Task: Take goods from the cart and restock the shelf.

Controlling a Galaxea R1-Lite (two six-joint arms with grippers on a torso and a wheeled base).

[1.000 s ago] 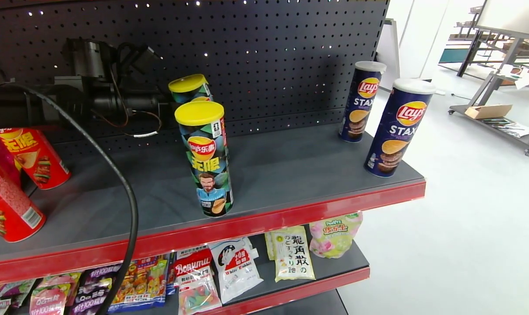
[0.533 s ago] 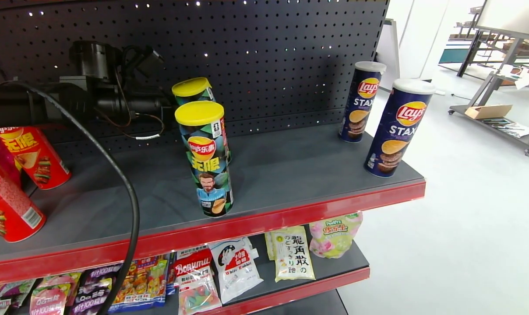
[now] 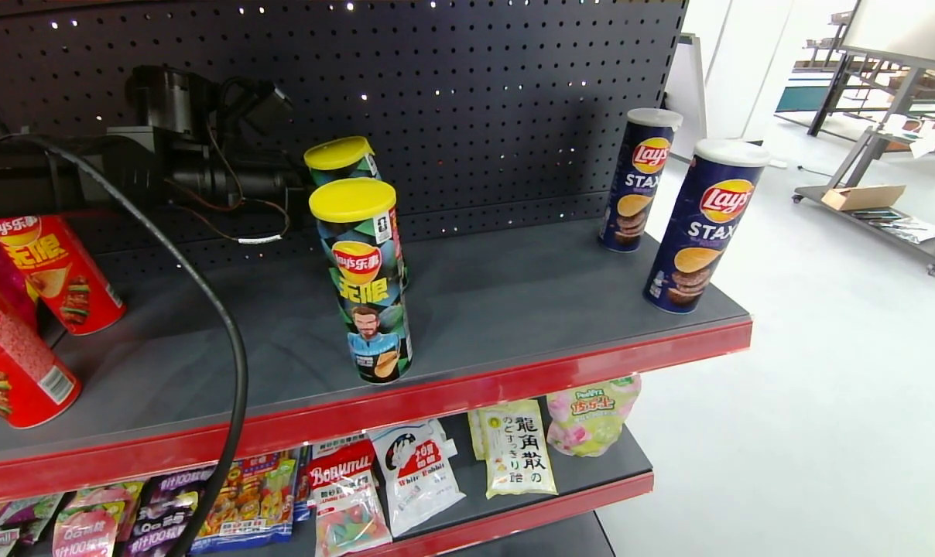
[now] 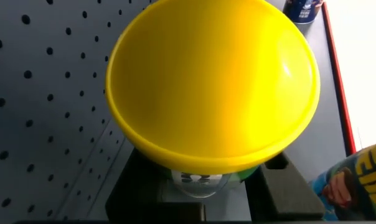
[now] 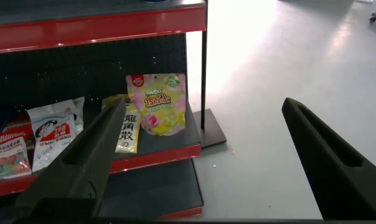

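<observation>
Held can: a tall round chips can with a yellow plastic lid (image 3: 340, 155) stands on the far side of the grey top shelf board (image 3: 514, 309). It is close to the black pegboard wall (image 3: 475, 93), about in the middle of the shelf's width.
Left gripper: the left gripper (image 4: 206, 190) comes in from the left along the pegboard wall. Its dark fingers (image 4: 135, 193) lie against both sides of this can under the lid and pinch it.
Right gripper: the right gripper (image 5: 200, 158) hangs low, facing the lower shelf and the pale floor. Its two black fingers (image 5: 82, 162) are spread wide apart.
Second can: another yellow-lidded can with green and blue print (image 3: 365, 286) stands upright just in front of the held one, near the red front edge.
Blue cans: two dark blue cans with white lids stand upright at the right end, the far blue can (image 3: 639, 182) and the near blue can (image 3: 703, 228), a little apart.
Red cans: two red cans are at the left end, one farther (image 3: 57, 271) and one nearer (image 3: 11, 363).
Cable: a thick black cable (image 3: 227, 340) curves down over the left part of the shelf.
Lower shelf: coloured snack bags (image 3: 514, 449) lie in a row.
</observation>
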